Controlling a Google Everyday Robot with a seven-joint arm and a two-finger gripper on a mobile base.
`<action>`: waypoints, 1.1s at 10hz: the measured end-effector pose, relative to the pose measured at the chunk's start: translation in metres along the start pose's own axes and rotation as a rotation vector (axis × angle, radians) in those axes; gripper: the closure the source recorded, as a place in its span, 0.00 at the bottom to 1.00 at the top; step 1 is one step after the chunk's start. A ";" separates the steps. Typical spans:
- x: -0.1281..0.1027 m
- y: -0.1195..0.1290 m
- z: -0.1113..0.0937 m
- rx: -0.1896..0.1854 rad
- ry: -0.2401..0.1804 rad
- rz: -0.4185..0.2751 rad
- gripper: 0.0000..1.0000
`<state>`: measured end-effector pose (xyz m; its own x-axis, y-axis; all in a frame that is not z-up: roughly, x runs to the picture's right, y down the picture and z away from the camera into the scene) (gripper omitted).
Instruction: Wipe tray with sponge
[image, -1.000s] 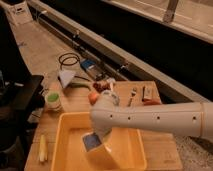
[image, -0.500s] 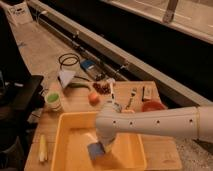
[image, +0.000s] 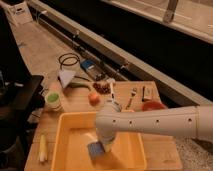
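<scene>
The yellow-orange tray (image: 59, 145) sits at the near edge of the wooden table. My white arm (image: 160, 122) reaches in from the right and bends down into it. The gripper (image: 103, 144) points at the tray floor, shut on the small blue sponge (image: 94, 149). The sponge rests against the tray bottom, a little left of centre. The arm's wrist hides the fingers' upper part and part of the tray's far wall.
Beyond the tray lie a green cup (image: 53, 100), an orange fruit (image: 93, 98), a red bowl (image: 152, 106), cutlery (image: 132, 97) and a blue-grey device (image: 90, 66) with a coiled cable (image: 68, 60). A pale cob (image: 42, 148) lies left of the tray. A dark rail runs behind.
The gripper with the sponge has slid a short way toward the tray's near side and slightly right. The arm has dropped lower over the tray.
</scene>
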<state>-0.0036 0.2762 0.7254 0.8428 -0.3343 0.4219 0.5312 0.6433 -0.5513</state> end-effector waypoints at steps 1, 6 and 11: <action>0.007 0.001 0.009 -0.015 0.010 0.022 1.00; 0.021 -0.008 0.017 -0.040 0.085 0.063 1.00; -0.009 -0.033 0.015 -0.016 0.060 -0.009 1.00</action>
<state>-0.0298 0.2687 0.7504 0.8413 -0.3814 0.3831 0.5399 0.6292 -0.5592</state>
